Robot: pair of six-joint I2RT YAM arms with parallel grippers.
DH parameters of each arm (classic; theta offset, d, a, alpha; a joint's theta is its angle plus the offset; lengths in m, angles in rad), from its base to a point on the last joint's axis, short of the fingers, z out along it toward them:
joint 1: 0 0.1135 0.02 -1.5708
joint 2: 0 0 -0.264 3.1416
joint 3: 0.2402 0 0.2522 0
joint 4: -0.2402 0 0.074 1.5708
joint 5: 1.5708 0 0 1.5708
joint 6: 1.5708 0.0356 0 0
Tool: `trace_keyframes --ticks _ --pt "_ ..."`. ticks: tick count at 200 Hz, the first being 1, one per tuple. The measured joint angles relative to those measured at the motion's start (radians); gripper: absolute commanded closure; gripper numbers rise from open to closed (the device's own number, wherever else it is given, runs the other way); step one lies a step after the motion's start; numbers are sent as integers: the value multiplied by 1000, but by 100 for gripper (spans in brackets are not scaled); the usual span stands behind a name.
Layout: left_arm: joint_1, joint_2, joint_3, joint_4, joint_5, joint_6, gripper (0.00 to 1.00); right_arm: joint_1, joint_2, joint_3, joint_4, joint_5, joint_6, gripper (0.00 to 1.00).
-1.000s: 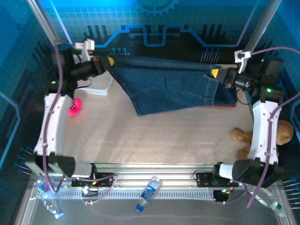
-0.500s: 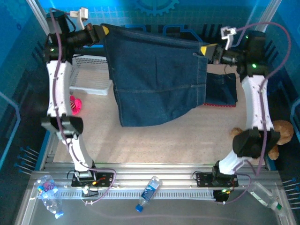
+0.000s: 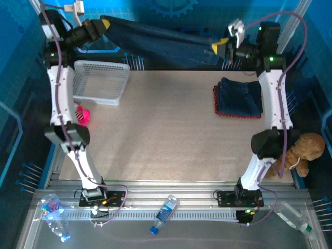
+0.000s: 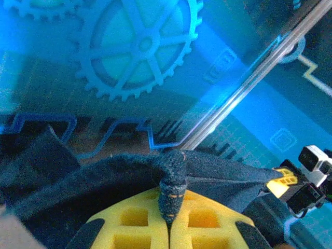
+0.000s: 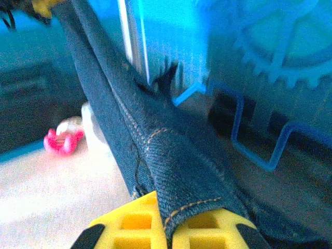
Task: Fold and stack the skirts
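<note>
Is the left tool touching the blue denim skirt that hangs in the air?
Touching. The left wrist view shows the left tool shut on the denim skirt, with the skirt's stitched seam pinched between the closed yellow jaws.

Strong blue cast, blurry wrist views

The table (image 3: pixel 155 129) lies open between the basket (image 3: pixel 101 83), folded skirts (image 3: pixel 238 98) and the denim skirt (image 3: pixel 161 41) stretched behind.

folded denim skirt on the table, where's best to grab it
Likely its left edge, pinched from above, coming from the table's open middle: the folded denim skirt lies flat on a red skirt, and the right arm crowds its other side.
</note>
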Motion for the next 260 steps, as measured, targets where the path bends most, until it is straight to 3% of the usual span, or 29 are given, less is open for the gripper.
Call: trace_keyframes --ticks 21,38,53,60,66,69,71,85,112,135,171,200,227,260 --pt "3 -261 -441 85 -15 88 96 49 -183 -359 37 75 -235 97" --pt "6 -451 -840 191 -44 110 92 124 -302 -645 61 159 -398 74" --pt "9 -565 -1164 289 -101 95 42 196 -367 -858 72 237 -494 55" --pt "11 -616 -1328 331 -142 73 33 227 -392 -945 70 273 -521 49" --pt "12 -657 -1455 348 -177 47 28 251 -415 -1015 66 299 -530 37" --pt "13 -676 -1513 354 -199 41 25 263 -428 -1048 66 312 -535 10" --pt "13 -695 -1553 351 -212 29 21 268 -437 -1065 65 317 -526 2" --pt "13 -818 -1736 300 -326 -8 1 291 -529 -1193 63 345 -520 0" --pt "13 -1094 -1762 241 -527 -42 1 278 -753 -1313 162 374 -417 0" --pt "-9 -1144 -1689 265 -630 -74 1 270 -814 -1330 332 412 -211 0" --pt "-185 -937 -1600 237 -770 -129 1 269 -614 -1259 495 505 273 0" --pt "-276 -739 -1553 187 -786 -191 1 295 -427 -1256 585 537 635 0" --pt "-312 -591 -1508 183 -728 -248 1 383 -259 -1189 533 540 820 0" --pt "-343 -443 -1452 167 -727 -281 1 474 -88 -1079 467 544 938 0"
